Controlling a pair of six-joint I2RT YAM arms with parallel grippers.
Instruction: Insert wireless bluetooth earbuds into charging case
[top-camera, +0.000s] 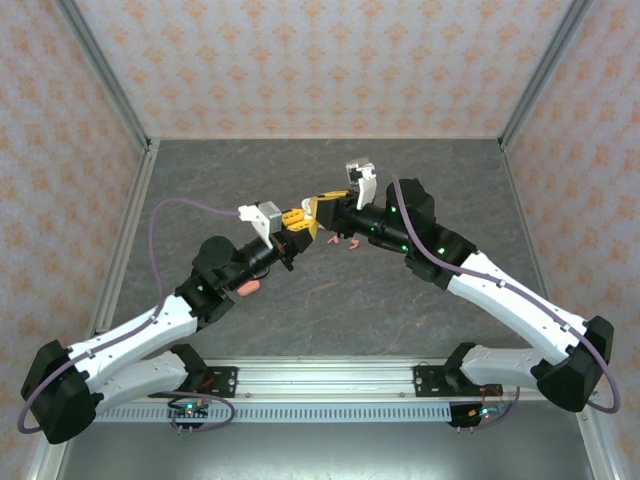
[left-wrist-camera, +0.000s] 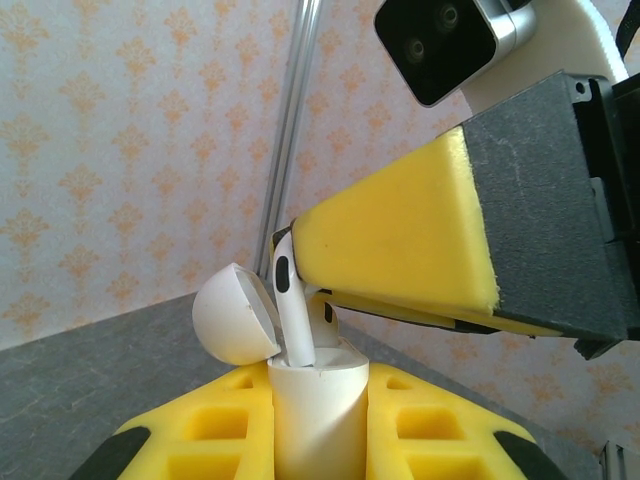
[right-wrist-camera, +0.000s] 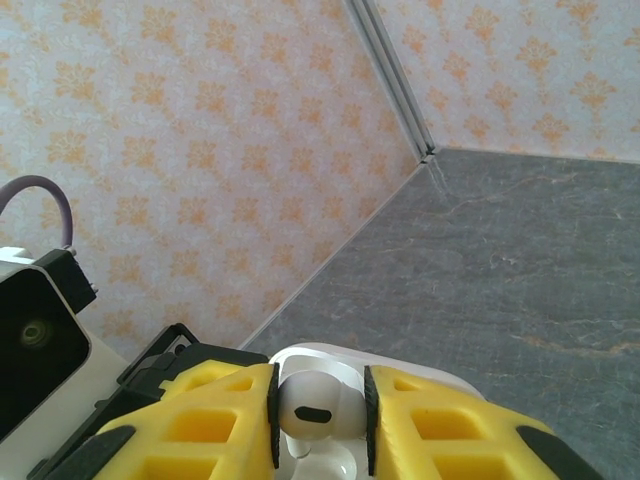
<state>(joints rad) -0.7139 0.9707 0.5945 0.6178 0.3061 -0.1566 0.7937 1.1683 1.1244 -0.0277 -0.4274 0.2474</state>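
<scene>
My left gripper (left-wrist-camera: 318, 445) clamped on case (left-wrist-camera: 315, 400), lid (left-wrist-camera: 235, 315) flipped open; case bottom cut off by the frame. My right gripper (right-wrist-camera: 318, 410) pinching white earbud (right-wrist-camera: 305, 408), stem tip in the case mouth, seating depth hidden. Pink blob (top-camera: 250, 287) half under left arm (top-camera: 150, 325), can't ID. Grey stone-look table (top-camera: 230, 180), orange-patterned walls (top-camera: 320, 60).
</scene>
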